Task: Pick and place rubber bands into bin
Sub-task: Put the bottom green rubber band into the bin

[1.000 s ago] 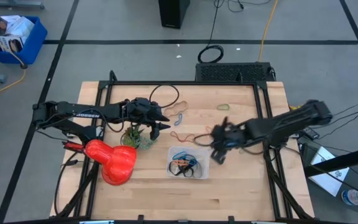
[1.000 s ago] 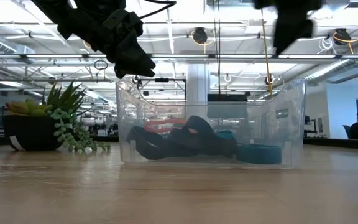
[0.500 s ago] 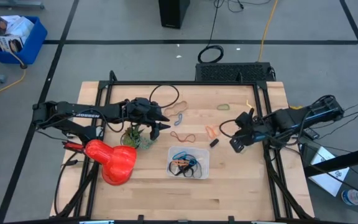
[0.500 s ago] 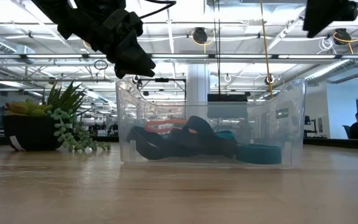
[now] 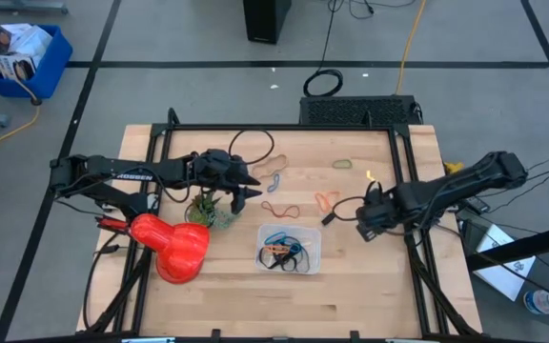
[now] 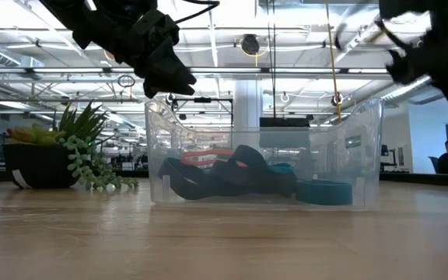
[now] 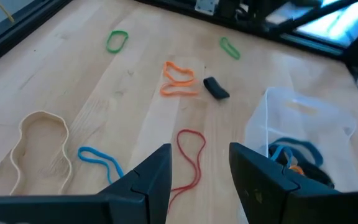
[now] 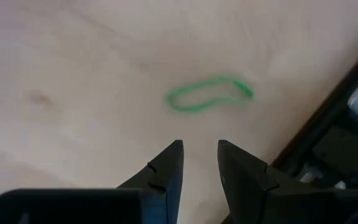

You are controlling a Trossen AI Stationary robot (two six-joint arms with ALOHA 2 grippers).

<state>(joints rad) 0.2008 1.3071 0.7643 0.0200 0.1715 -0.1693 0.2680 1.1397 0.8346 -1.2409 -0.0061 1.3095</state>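
Currently logged, with the clear rounded-corner plastic bin (image 5: pixel 289 248) as landmark on the pale wooden tabletop (image 5: pixel 370 295).

Bin: near the tabletop's front middle; it already contains several blue, black and orange rubber bands (image 6: pixel 232 175), so the task appears partly done.

Loose bands behind the bin: a thin red loop (image 7: pixel 190 158); an orange folded loop (image 7: pixel 178 79); a short black piece (image 7: pixel 215 88); a blue loop (image 7: pixel 101 163); a large tan loop (image 7: pixel 39 146); a green loop (image 7: pixel 117 40) farther back. A second small green loop (image 8: pixel 209 93) lies to the bin's right, near the tabletop's frame edge.

Right claw (image 8: pixel 197 165): right of the bin, fingers apart and holding nothing, aimed just short of that small green loop, probably lined up for the next pick.

Left claw (image 7: pixel 197 171): behind and left of the bin, fingers apart, nothing held, poised above the red loop; seemingly waiting.

Also left of the bin: a small potted green plant (image 5: pixel 208 210) and a red rounded object (image 5: pixel 174 246).
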